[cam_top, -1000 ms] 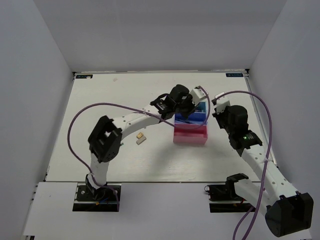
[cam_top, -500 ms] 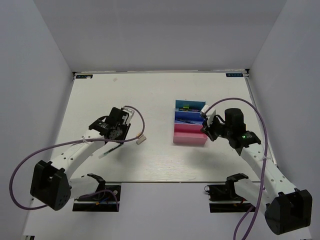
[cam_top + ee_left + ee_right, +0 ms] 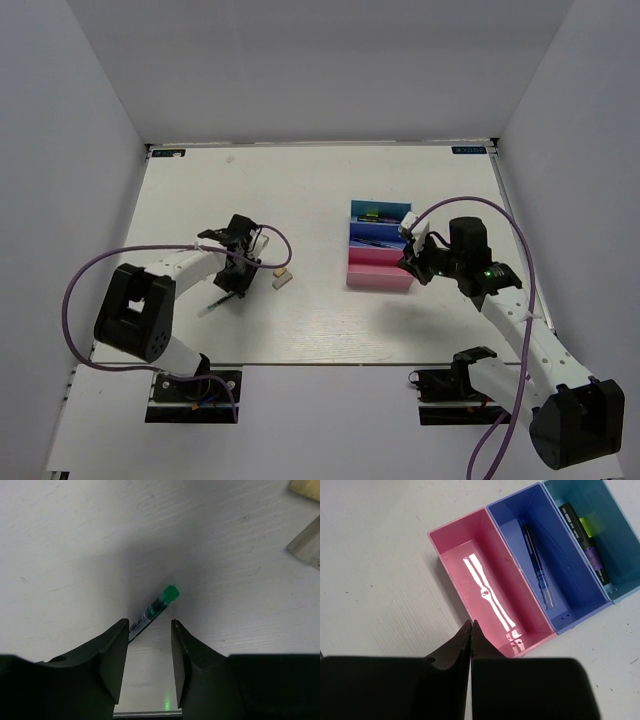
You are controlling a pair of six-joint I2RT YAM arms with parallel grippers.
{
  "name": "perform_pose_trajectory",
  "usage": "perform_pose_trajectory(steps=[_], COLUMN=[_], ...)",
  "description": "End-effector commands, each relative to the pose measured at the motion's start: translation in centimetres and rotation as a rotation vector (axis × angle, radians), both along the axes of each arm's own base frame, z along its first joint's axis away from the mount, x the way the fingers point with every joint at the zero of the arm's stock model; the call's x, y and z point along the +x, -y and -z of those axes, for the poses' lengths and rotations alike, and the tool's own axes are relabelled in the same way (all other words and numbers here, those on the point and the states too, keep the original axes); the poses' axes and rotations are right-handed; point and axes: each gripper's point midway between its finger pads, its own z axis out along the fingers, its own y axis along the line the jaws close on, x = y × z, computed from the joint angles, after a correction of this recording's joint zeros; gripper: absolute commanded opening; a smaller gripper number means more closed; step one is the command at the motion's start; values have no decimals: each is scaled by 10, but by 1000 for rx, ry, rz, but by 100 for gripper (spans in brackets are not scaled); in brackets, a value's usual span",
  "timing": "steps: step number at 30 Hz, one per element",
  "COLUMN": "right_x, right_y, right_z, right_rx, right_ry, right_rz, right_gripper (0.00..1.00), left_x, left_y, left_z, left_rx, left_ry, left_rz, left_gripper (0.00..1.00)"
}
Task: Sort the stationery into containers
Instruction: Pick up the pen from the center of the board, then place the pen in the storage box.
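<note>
Left wrist view: the left claw [image 3: 148,630] hangs open, jaws parted either side of a green-tipped pen [image 3: 160,603] lying just ahead, apparently lined up to grip it. Two erasers [image 3: 306,544] lie beyond, to its right. The right claw [image 3: 470,630], pinched shut and empty, waits just beside the pink tray [image 3: 452,567].

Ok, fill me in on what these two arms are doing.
The left gripper hangs open just over a green-capped pen lying on the table, not gripping it. Two eraser blocks lie loose nearby. The right gripper is shut and empty above the pink tray, which holds nothing. The blue tray has a pen, the cyan tray a purple-and-black marker and a yellow highlighter.
</note>
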Motion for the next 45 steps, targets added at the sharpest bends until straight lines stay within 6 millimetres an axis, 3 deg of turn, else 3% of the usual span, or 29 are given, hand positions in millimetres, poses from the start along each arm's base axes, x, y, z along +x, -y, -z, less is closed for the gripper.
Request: perform_pose_trajectory(steps=[1, 5, 8, 9, 11, 13, 17, 19, 21, 22, 23, 24, 25, 26, 28, 29, 31, 32, 33, 34, 35, 37, 38, 40, 41, 44, 45], right_x=[3, 2, 1, 2, 2, 1, 0, 3, 6, 9, 12, 15, 18, 26, 36, 41, 49, 51, 52, 54, 55, 57, 57, 59, 58, 59, 59], right_y=[-1, 0, 0, 1, 1, 1, 2, 2, 5, 5, 9, 10, 11, 22, 26, 32, 42, 45, 49, 53, 54, 57, 59, 62, 61, 63, 64], right_z=[-8, -8, -9, -12, -13, -13, -12, -15, -15, -18, -16, -18, -23, -25, -32, -35, -35, -36, -34, -35, -37, -39, -38, -40, -39, -40, -40], right_rx=[1, -1, 2, 5, 4, 6, 7, 13, 5, 14, -6, -5, -6, -22, -18, -20, -44, -47, -58, -66, -68, -74, -78, -80, -82, -86, -84], right_ry=[29, 29, 30, 39, 45, 44, 35, 45, 51, 61, 71, 87, 111, 125, 163, 184, 207, 214, 217, 228, 236, 251, 248, 257, 254, 261, 263], right_rz=[-10, -10, -10, -8, -6, -5, -1, 7, 32, 47, 73, 85, 99, 175, 229, 270, 333, 348, 368, 386, 390, 405, 412, 422, 419, 424, 426], right_gripper=[0, 0, 0, 0, 0, 0, 0, 30, 55, 55, 55, 50, 20, 3, 0, 0, 0, 0, 0, 0, 0, 0, 0, 0, 0, 0, 0], left_x=[15, 15, 14, 13, 14, 12, 19, 27, 41, 45, 48, 59, 62, 58, 64, 53, 52, 53, 50, 57, 62, 67, 75, 77, 85, 99, 102], left_y=[10, 4, -1, -2, -3, -4, -5, 3, 24, 34, 63, 82, 95, 139, 176, 202, 253, 267, 286, 304, 315, 339, 353, 369, 382, 399, 403], left_z=[-5, 5, 13, 15, 15, 16, -3, -20, -59, -76, -94, -117, -135, -162, -189, -196, -219, -230, -225, -241, -229, -258, -242, -252, -236, -229, -217], left_rx=[-61, -31, -31, -33, -27, -19, -22, -55, -117, -156, -209, -263, -300, -402, -490, -541, -646, -685, -698, -731, -725, -779, -773, -794, -780, -772, -762], left_ry=[31, 6, -22, -32, -35, -46, -11, 42, 155, 205, 247, 323, 384, 444, 550, 563, 646, 684, 676, 695, 671, 713, 686, 719, 704, 717, 694], left_rz=[24, 34, 13, 7, 3, -4, -18, -17, 23, 46, 122, 164, 204, 326, 436, 533, 665, 703, 746, 779, 794, 838, 862, 889, 899, 905, 904], left_gripper=[50, 50, 31, 16, 5, 0, 0, 0, 0, 0, 0, 0, 0, 0, 0, 0, 0, 0, 0, 0, 0, 0, 0, 0, 0, 0, 0])
